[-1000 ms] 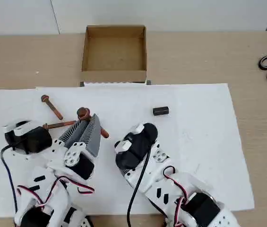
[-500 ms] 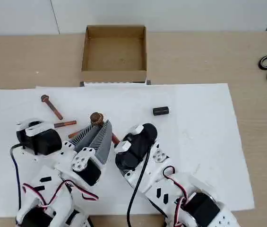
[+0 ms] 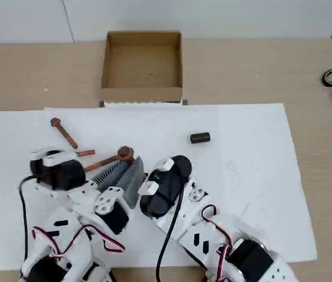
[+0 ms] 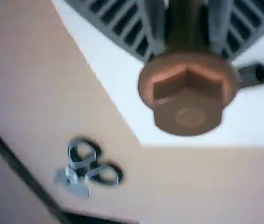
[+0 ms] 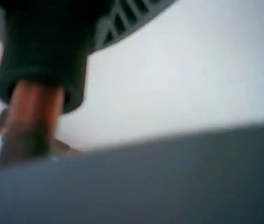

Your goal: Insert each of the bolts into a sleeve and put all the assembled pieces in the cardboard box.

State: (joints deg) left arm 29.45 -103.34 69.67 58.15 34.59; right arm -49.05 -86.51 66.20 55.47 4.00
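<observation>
1. Flat white paper sheet (image 3: 242, 176), lower frame; one open square cardboard box (image 3: 142, 94), top centre.
2. Ribbed left gripper (image 3: 128, 164), clamped on one copper hex-head bolt (image 4: 188, 93).
3. Right gripper (image 5: 52, 14), closed around one black cylindrical sleeve (image 5: 43, 70).
4. At least two loose bolts (image 3: 64, 133), centre left; one loose sleeve (image 3: 200, 138), centre.

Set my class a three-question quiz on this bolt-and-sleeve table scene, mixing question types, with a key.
1. True or false: the cardboard box is empty.
2. What does the left pincer grip? A: a bolt. B: scissors. C: nothing.
3. Fill in: the loose black sleeve lies on the white ____.
Key: 1 true; 2 A; 3 paper.
</observation>
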